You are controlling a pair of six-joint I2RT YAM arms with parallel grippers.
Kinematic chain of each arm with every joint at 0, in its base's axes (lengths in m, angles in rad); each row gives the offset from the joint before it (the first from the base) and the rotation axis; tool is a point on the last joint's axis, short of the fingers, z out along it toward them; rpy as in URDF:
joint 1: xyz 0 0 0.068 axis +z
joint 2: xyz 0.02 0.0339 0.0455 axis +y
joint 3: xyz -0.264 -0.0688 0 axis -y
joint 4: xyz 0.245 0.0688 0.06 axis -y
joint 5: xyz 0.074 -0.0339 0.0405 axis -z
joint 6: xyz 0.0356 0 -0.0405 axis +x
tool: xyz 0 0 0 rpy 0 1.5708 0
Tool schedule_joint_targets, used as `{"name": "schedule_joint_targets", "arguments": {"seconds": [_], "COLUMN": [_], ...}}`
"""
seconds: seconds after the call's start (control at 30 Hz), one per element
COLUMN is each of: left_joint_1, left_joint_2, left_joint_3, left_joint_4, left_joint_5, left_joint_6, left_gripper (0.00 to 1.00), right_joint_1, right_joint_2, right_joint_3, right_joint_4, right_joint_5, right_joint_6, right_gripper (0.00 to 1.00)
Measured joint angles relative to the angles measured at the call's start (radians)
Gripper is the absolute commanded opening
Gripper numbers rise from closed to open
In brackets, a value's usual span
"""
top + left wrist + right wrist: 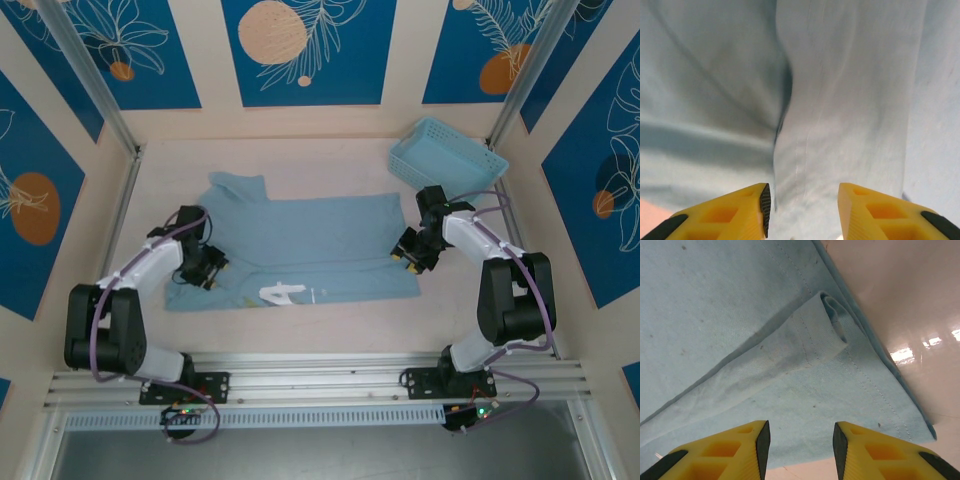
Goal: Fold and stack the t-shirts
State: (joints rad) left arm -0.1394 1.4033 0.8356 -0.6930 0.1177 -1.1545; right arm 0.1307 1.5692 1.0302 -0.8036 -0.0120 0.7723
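A light blue t-shirt (310, 240) lies spread flat across the middle of the table, a sleeve sticking out at its far left and white lettering (280, 293) showing at its near edge. My left gripper (208, 268) is low over the shirt's left part, jaws open. In the left wrist view a soft ridge of the t-shirt (840, 100) runs up between the open left gripper (802, 212). My right gripper (408, 252) sits at the shirt's right edge. The right wrist view has the right gripper (800, 450) open over the hemmed corner of the t-shirt (740, 315), where a small flap is folded over.
A light blue plastic lattice basket (445, 155) stands tilted at the back right corner. Bare pale table (330, 165) lies behind the shirt, and the table (900, 300) also shows beside the hem. Walls close in on both sides.
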Motion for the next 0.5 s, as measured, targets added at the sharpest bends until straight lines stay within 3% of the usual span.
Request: {"name": "schedule_joint_targets", "arguments": {"seconds": [0.2,0.33,0.5], "left_joint_1": [-0.056,-0.056,-0.056], "left_joint_2": [-0.069,-0.06,-0.038], "left_joint_3": [-0.1,-0.103,-0.114], "left_joint_4": [0.034,0.054,0.101], "left_joint_5": [0.022,0.023,0.019], "left_joint_6": [-0.18,-0.227,-0.254], "left_gripper": [0.4,0.37,0.26], "right_joint_1": [0.0,0.0,0.0], "right_joint_2": [0.0,0.0,0.0], "right_joint_3": [0.0,0.0,0.0], "right_joint_4": [0.004,0.007,0.008], "right_joint_5": [0.0,-0.001,-0.008], "right_joint_6": [0.0,0.0,0.0], "right_gripper": [0.4,0.4,0.4]}}
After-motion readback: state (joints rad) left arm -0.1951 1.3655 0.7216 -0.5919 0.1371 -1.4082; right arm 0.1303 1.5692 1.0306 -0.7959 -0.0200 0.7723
